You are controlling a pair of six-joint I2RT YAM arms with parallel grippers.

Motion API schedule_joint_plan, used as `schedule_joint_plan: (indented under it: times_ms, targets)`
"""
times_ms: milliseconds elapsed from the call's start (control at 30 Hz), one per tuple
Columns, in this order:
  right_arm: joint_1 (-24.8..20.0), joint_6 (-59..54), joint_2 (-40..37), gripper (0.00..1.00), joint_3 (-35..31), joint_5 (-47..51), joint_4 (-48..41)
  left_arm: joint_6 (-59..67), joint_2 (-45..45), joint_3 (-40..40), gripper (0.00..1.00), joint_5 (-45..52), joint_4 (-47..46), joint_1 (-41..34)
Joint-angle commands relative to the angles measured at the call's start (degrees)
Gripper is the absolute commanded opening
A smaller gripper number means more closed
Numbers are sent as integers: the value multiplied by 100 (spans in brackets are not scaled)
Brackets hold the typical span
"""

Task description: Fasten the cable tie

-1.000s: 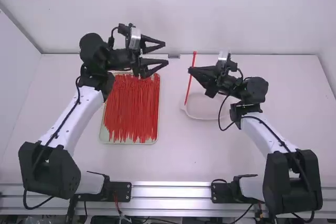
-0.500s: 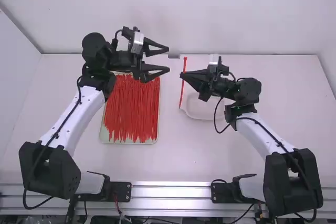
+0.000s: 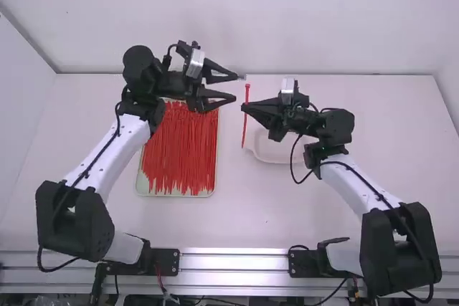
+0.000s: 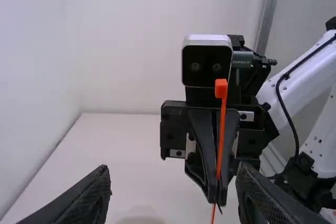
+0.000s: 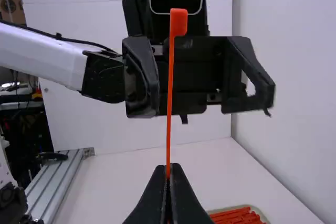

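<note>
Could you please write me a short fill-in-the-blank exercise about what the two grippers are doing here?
The right gripper is ____ on the upright red cable tie. The left gripper, facing it, is ____. The spare ties lie in a tray under the ____ arm.
Missing words: shut, open, left.

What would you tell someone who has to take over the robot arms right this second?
Right gripper: shut on one red cable tie, held upright in the air, head on top.
Left gripper: open, empty, facing the tie's head end.
Spare cable ties: piled on the tray on the left arm's side.
Done: one tie picked up.
Left: probably bend it into a loop, feed the tail through the head, pull tight.
</note>
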Motion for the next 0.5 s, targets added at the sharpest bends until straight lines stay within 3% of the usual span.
schedule_joint_plan:
  times_ms: [0, 300, 467]
  targets:
    - [9, -74, 33, 0, 195, -28, 2, 4, -26, 98, 62, 157, 50, -116]
    - [31, -94, 35, 0, 195, -31, 2, -920, -28, 98, 55, -144, 793, -146]
    - [76, -153, 33, 0, 195, -33, 4, -1016, -28, 98, 41, -149, 977, -243]
